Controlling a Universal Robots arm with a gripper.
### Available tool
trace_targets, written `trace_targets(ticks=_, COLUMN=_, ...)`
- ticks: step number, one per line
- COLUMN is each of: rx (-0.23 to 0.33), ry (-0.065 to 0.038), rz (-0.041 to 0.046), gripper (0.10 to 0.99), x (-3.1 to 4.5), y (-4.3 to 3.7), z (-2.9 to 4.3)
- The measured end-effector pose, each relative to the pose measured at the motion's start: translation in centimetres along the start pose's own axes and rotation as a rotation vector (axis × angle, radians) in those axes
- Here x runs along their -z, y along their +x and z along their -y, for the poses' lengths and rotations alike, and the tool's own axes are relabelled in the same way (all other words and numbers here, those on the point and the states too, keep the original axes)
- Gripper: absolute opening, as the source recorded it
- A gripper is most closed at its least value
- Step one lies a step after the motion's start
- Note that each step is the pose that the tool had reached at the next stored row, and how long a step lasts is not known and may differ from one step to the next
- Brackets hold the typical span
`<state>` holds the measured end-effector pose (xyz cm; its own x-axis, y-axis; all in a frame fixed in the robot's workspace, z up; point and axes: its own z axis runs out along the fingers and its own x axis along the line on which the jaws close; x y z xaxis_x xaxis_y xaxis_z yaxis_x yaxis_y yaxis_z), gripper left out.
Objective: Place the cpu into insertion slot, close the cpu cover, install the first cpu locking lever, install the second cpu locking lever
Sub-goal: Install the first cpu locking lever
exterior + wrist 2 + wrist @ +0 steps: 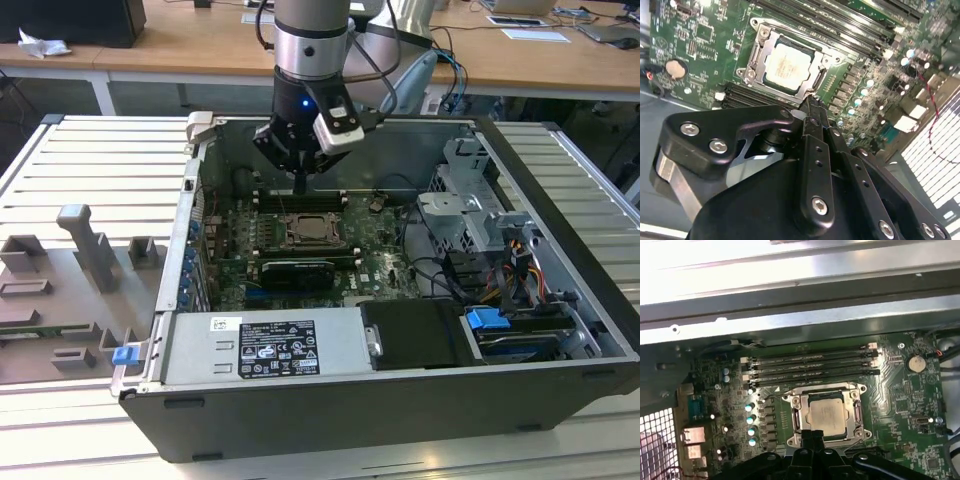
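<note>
We see cpu seated, cpu cover down around it; pincer narrow, empty, tip just beside cpu cover's edge.

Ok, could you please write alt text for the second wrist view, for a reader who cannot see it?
The cpu sits in the insertion slot on a green circuit board, with the cpu cover lying flat around it. The black gripper, shut, is in the foreground, its tip close to the slot's edge.
</note>
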<state>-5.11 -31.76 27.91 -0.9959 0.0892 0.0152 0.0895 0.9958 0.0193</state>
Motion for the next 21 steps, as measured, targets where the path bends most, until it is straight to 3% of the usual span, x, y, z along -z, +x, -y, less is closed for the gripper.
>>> trace_targets(ticks=8, rx=0.168, ry=0.002, rz=-0.0032, gripper=0.106, x=-0.01, y=0.00, z=0.00)
trace_targets(ticks=15, rx=0.266, ry=0.004, rz=-0.0051, gripper=0.106, x=-0.03, y=0.10, z=0.01)
trace_targets(ticks=16, rx=0.266, ry=0.004, rz=0.0000, gripper=0.106, x=-0.06, y=1.19, z=0.10)
trace_targets(ticks=18, rx=0.266, ry=0.004, rz=0.0010, gripper=0.106, x=-0.13, y=2.33, z=0.17)
trace_targets(ticks=21, rx=0.265, ry=0.004, rz=0.0013, gripper=0.106, x=-0.25, y=3.36, z=0.24)
